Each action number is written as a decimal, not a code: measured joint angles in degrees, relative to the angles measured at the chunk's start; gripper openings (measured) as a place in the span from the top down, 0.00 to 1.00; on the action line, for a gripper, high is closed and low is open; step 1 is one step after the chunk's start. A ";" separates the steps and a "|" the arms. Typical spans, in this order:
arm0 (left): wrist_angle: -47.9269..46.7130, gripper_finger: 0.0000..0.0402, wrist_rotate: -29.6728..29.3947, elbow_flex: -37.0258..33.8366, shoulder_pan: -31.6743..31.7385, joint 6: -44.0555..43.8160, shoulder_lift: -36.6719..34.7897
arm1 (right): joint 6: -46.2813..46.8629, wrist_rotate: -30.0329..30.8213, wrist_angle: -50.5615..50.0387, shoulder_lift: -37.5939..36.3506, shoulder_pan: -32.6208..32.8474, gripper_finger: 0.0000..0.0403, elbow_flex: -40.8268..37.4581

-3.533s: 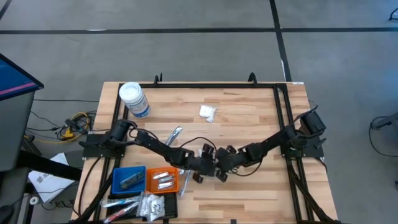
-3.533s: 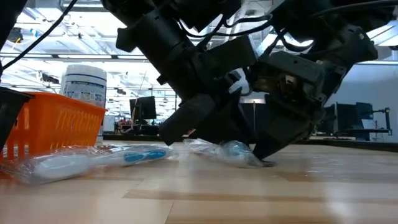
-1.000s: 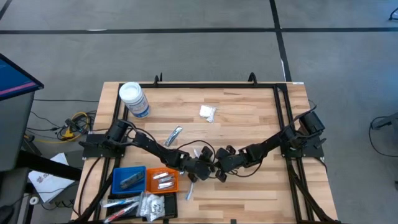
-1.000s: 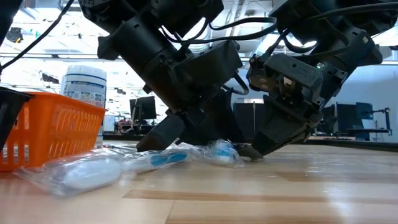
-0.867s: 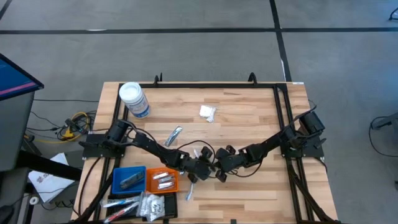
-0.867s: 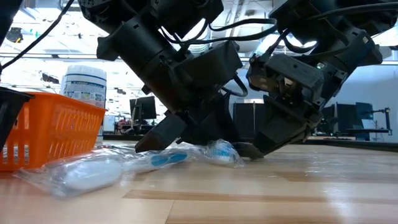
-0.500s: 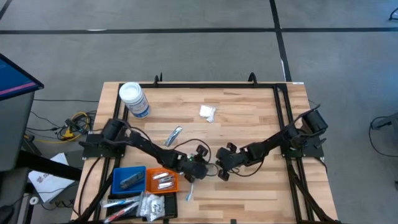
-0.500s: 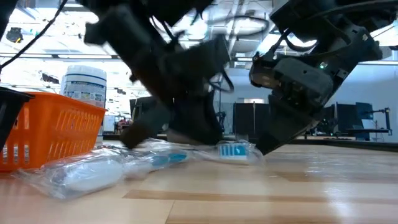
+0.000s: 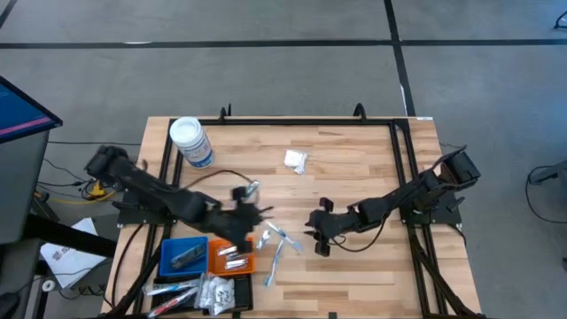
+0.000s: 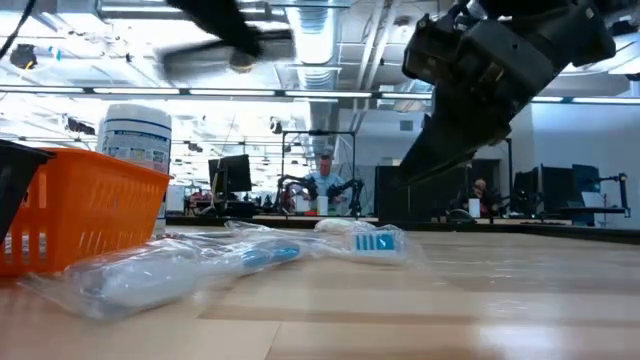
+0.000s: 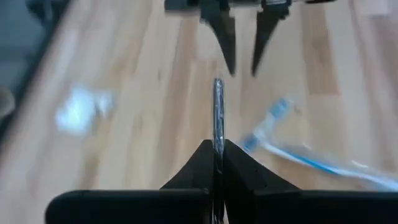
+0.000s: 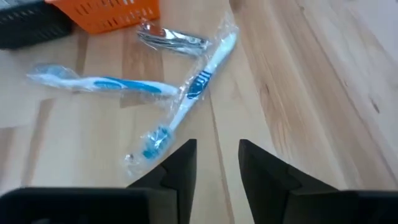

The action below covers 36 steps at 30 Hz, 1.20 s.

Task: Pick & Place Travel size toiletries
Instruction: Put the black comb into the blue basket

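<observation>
The left end effector [image 11: 217, 146] is closed tight on a thin silvery item [image 11: 217, 106]. I see this item only by its edge, so I cannot tell exactly what it is. The item stands out ahead of the fingers, and only its near end is between them. In the high view this end effector is up from the surface [image 9: 354, 168], with the orange tray [image 9: 232, 258] near it.

The right end effector [image 12: 214, 162] has its fingers moderately apart and holds nothing. It is lifted from the surface. Two wrapped toothbrushes [image 12: 205, 74] lie crossed just ahead of it. A small silvery piece [image 12: 171, 38] lies beyond them, close to the orange tray.

I think the main risk is with the held item. It is thin and is gripped only at one end, so a quick swing of the arm can turn it between the fingers or let it slip out. If it is released before the left end effector is truly over a tray, it can land on the rim or back on the surface.

For the right end effector, the risk is the crossed toothbrushes. Their clear wrappers overlap, so closing on one may catch the wrapper of the other and drag both. The loose wrapper can also slide out of the fingers.
</observation>
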 joint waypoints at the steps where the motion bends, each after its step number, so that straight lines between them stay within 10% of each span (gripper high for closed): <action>1: -3.95 0.99 0.68 0.00 -1.12 -4.89 -1.68 | -0.91 0.47 0.18 0.38 -0.02 0.72 0.00; 9: -22.61 0.99 11.84 0.00 -13.32 -36.93 -5.71 | -1.78 2.05 1.97 6.69 -0.33 0.72 0.02; 19: -24.58 0.99 12.29 -10.46 -28.56 -67.25 -5.69 | -3.77 2.16 7.72 8.38 -2.12 0.73 0.07; 36: -24.03 0.98 8.24 -20.72 -38.25 -80.60 -5.76 | -14.00 2.14 18.15 8.27 0.22 0.74 0.07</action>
